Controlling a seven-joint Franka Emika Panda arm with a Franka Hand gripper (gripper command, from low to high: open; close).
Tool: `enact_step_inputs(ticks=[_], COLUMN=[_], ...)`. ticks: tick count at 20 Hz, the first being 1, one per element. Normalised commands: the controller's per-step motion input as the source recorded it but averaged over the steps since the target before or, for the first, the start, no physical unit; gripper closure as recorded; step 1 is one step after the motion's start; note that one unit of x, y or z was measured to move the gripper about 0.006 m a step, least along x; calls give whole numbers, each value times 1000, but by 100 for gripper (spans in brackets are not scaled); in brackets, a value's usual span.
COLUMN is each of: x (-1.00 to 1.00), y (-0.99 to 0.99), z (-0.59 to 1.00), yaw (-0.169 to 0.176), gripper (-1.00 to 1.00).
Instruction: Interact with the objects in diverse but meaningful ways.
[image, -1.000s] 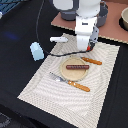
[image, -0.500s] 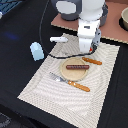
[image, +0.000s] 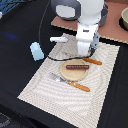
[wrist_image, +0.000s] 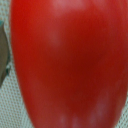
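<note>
A small red tomato (wrist_image: 65, 62) fills almost the whole wrist view, pressed close to the camera. In the exterior view my gripper (image: 86, 51) hangs just over the far edge of the striped placemat (image: 45, 90), part open at the tomato, whose fingers are hidden by the white hand. Just in front of it lies the brown sausage stick (image: 76, 66) on a round wooden plate (image: 75, 75). The pale blue cup (image: 36, 51) stands off the mat at the exterior view's left. A white flat piece (image: 58, 39) lies behind it.
A fork (image: 70, 82) with an orange handle lies in front of the plate, and a knife (image: 93, 61) lies behind it. A black cable (image: 50, 58) runs across the mat's far corner. A brown board (image: 115, 27) at the back carries a grey pot (image: 124, 18).
The gripper has come down slightly toward the placemat's far edge. Plate, sausage, cutlery and cup have not moved.
</note>
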Motion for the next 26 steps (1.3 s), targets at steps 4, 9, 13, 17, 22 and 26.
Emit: enact_step_inputs(ticks=[4,9,13,17,22,26], x=[281,360,343,365,234,21], y=[118,177,178,189,186,216], z=[0,11,0,0,189,842], yaw=[0,0,0,0,0,-9], gripper=[100,100,100,100,100,100])
